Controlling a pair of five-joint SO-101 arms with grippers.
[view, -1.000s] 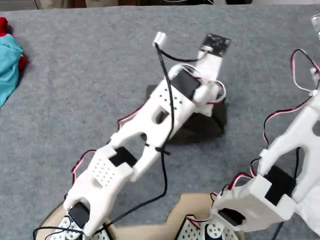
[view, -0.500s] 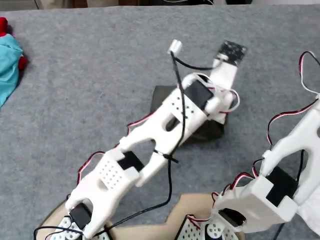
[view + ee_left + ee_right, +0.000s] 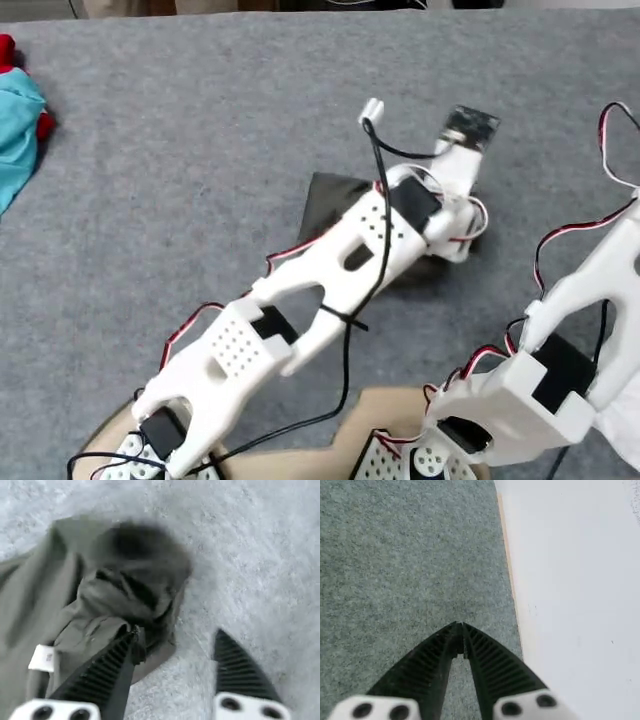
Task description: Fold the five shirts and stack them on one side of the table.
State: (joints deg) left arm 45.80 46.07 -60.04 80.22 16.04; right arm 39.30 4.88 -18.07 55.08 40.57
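The left pincer (image 3: 176,631) gapes wide and holds nothing, one finger touching the edge of the crumpled dark shirt (image 3: 100,595). Away from that shirt, the right pincer (image 3: 459,626) hangs closed and empty above the bench (image 3: 390,545).

robotics workbench: grey felt-covered table (image 3: 180,150), wired white arms (image 3: 330,260)

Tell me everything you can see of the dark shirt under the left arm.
The dark shirt is soft olive-grey cloth, crumpled in a heap, a small white label near one edge. It lies on the grey table, partly under the left arm. The open left gripper straddles its edge, one finger over the cloth.
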